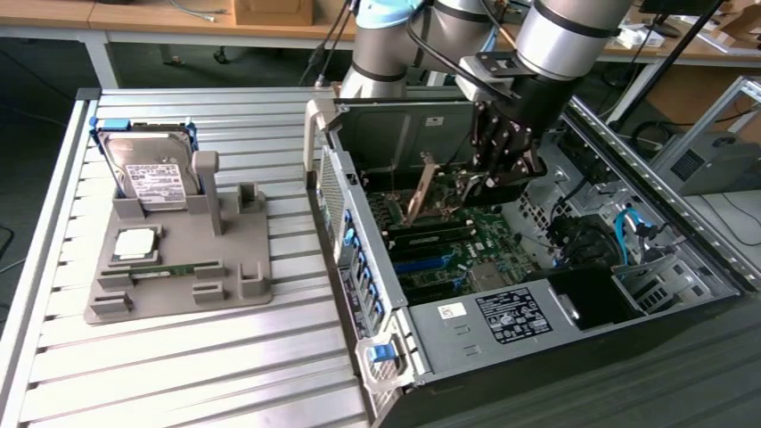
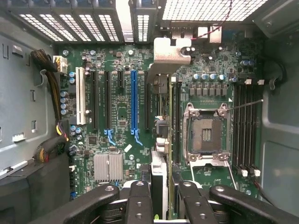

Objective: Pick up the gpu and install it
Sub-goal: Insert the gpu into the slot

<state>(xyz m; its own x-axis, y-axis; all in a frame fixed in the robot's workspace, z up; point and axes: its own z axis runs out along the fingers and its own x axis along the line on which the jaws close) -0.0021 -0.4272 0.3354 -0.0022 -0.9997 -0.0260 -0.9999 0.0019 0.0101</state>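
My gripper [image 1: 486, 178] is lowered into the open computer case [image 1: 500, 316] and is shut on the gpu [image 1: 419, 189], whose metal end bracket slants downward. In the wrist view the gpu [image 2: 161, 154] is seen edge-on. It runs from my fingers [image 2: 140, 200] up to its silver end bracket [image 2: 168, 52] near the rear vents. The card hangs over the motherboard [image 2: 121, 112], between the blue slot [image 2: 134, 100] and the empty processor socket [image 2: 205, 135]. I cannot tell whether it touches a slot.
Left of the case, a grey fixture [image 1: 178, 267] on the slatted metal table [image 1: 178, 374] holds a silver hard drive [image 1: 152, 183], a processor chip [image 1: 135, 242] and a green memory stick [image 1: 176, 267]. Cable bundles [image 2: 53, 88] and memory slots [image 2: 245, 126] flank the board.
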